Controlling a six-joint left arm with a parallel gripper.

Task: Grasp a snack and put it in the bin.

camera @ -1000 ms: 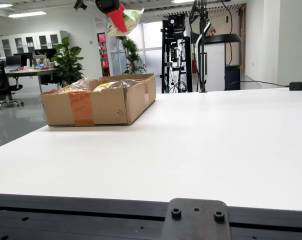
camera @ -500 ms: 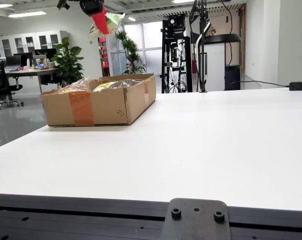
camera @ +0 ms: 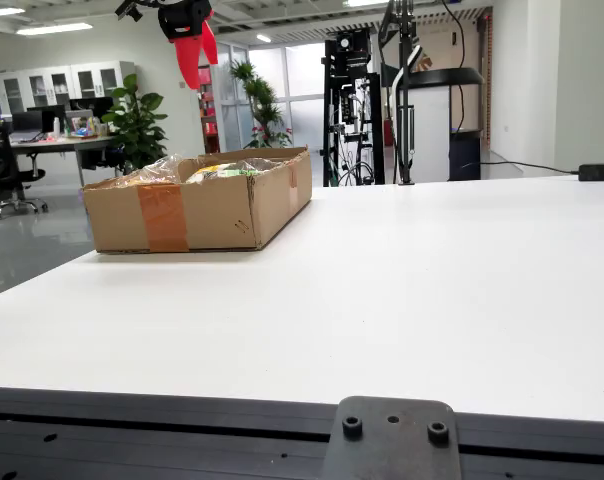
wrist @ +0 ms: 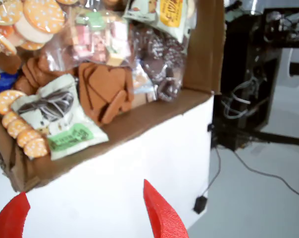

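In the wrist view, a white snack packet with a green label [wrist: 65,130] is seen lying in the cardboard bin [wrist: 139,124], among other packets. The end effector [wrist: 87,218] is held above it, red fingers [wrist: 162,215] spread and empty. A straight upward withdrawal is advised, so the bin wall is not clipped.

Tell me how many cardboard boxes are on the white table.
1. The cardboard box sits at the far left corner of the white table in the room view, filled with snack packets. The open gripper hangs above it.
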